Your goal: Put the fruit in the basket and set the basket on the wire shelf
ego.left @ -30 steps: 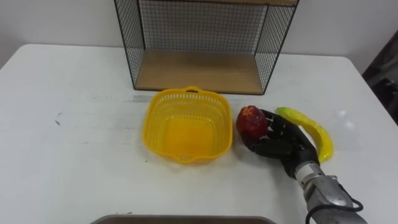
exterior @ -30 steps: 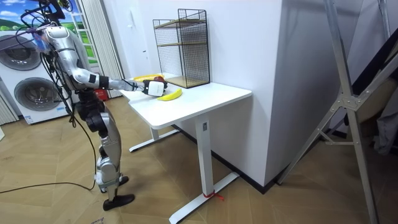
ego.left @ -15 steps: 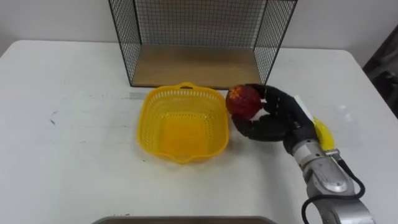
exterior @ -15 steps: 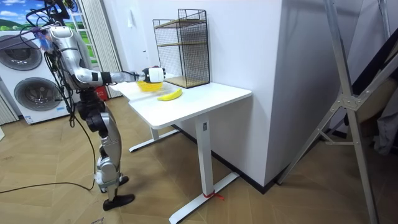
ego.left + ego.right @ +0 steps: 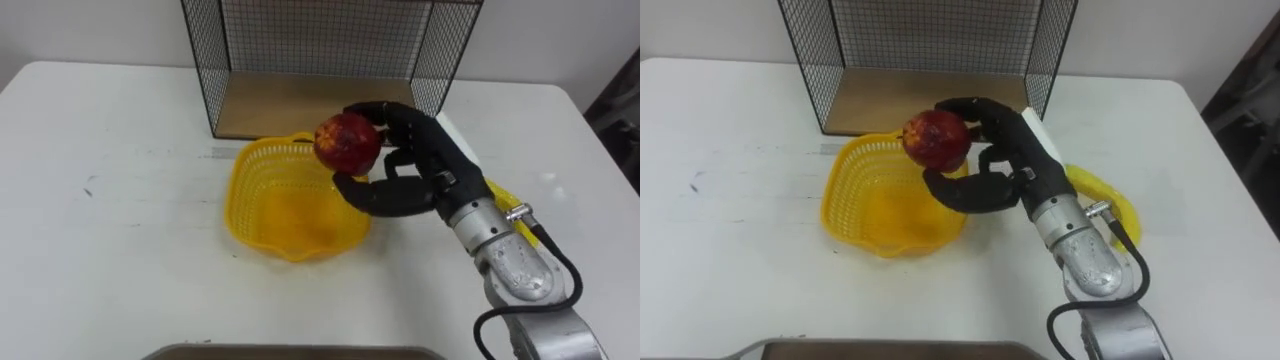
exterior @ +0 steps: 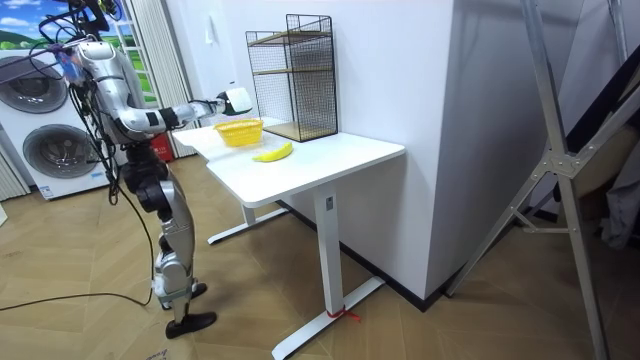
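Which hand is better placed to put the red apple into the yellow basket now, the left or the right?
The right. The right hand is curled round the apple and holds it above the far right rim of the basket, so it probably needs only to lower and release.

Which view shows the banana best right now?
The room view: the whole banana lies unobstructed on the table, beside the basket. In the right eye view the robot's right arm covers part of it; in the left eye view, most of it.
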Controlling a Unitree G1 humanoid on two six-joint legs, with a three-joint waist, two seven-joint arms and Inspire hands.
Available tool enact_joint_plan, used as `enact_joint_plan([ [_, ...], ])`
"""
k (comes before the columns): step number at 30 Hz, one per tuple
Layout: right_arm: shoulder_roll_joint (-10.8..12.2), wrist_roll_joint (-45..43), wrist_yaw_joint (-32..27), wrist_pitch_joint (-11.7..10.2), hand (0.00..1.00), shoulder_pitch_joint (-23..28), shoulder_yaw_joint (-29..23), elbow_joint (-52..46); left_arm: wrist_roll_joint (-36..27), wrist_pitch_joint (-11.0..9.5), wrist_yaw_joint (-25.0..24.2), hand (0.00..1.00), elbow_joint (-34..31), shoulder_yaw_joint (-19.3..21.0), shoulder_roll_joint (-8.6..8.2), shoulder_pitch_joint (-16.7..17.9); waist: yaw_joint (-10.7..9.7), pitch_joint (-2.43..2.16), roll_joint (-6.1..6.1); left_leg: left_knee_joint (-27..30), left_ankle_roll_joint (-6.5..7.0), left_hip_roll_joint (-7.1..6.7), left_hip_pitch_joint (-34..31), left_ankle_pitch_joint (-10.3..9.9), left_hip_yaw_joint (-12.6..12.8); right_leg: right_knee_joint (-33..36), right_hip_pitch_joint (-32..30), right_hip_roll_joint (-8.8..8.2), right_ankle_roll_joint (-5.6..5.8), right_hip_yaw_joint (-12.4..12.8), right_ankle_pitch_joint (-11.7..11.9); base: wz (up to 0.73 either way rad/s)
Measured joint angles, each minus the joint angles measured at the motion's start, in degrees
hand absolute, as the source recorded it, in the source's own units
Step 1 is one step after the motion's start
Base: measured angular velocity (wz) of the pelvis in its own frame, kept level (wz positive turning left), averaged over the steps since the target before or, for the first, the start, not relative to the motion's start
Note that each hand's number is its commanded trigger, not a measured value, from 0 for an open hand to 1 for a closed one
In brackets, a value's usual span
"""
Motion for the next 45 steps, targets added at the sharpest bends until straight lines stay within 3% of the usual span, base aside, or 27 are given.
enact_joint_plan([
  [9,0.0,-5.7,0.5,0.1,1.0,0.0,0.7,-3.3,-0.2,-0.1,-0.4,0.0,0.0,-1.0,0.27,0.1,0.2,-0.1,-0.18,0.5,0.02,-0.04,-0.5,0.0,0.0,0.0,-0.6,0.03,-0.01,0.2,0.1,0.0],
  [10,0.0,-6.7,0.5,0.1,0.95,0.0,1.2,-3.4,-0.1,-0.4,-0.4,0.0,0.0,-1.0,0.28,0.0,0.3,-0.13,-0.23,0.5,0.02,-0.02,-0.5,0.0,0.1,0.0,-0.6,0.04,-0.01,0.2,0.1,-0.04],
  [11,0.0,-7.3,0.5,0.1,0.55,0.0,1.5,-3.4,-0.1,-0.6,-0.4,0.0,0.1,-1.0,0.28,-0.1,0.3,-0.15,-0.26,0.5,0.02,-0.01,-0.5,0.0,0.1,0.0,-0.6,0.05,-0.02,0.2,0.1,-0.03],
  [12,0.0,-8.4,0.5,0.1,0.0,0.0,2.0,-3.4,-0.1,-0.9,-0.4,0.0,0.2,-1.0,0.28,-0.3,0.3,-0.2,-0.33,0.5,0.02,-0.01,-0.5,0.0,0.1,0.0,-0.7,0.06,-0.02,0.3,0.1,0.0],
  [20,-0.2,-10.6,1.8,0.0,0.0,0.0,2.3,-3.4,-0.1,-1.7,-0.4,0.0,1.0,-1.1,0.48,-1.3,0.3,-0.15,-0.4,0.4,0.02,0.03,-0.4,0.0,0.1,0.0,-0.3,0.06,-0.03,0.1,0.1,0.0],
  [25,-0.2,-10.4,1.7,-0.1,0.0,0.0,2.3,-3.4,-0.1,-2.1,-0.4,0.0,1.0,-1.1,0.78,-1.2,0.3,0.45,-0.71,0.4,0.02,0.07,-0.5,0.0,0.1,0.0,-0.2,0.08,-0.05,0.1,0.1,0.0],
  [35,-0.2,-9.9,0.7,-0.1,0.0,0.0,2.3,-3.4,-0.1,-2.0,-0.4,0.0,0.8,-1.7,1.21,-1.2,0.2,0.23,-0.74,0.5,0.02,-0.08,-0.5,0.0,0.1,-0.3,-0.1,0.02,0.01,0.1,0.1,0.0],
  [40,-0.2,-9.9,-0.9,-0.2,0.0,0.0,2.3,-3.4,0.0,-2.1,-0.3,0.0,0.8,-2.0,1.22,-1.3,0.1,-0.12,-0.2,0.5,0.02,-0.02,-0.3,0.0,0.0,-0.1,0.1,0.05,0.01,0.0,0.1,0.0],
  [45,-0.3,-9.9,-2.9,-0.2,0.0,0.0,2.0,-3.4,-0.1,-2.0,0.0,0.0,0.9,-2.0,1.21,-1.1,-0.2,-0.07,-0.01,0.5,0.02,0.0,-0.4,0.0,0.2,0.1,0.1,0.05,0.0,0.2,0.2,0.0],
])
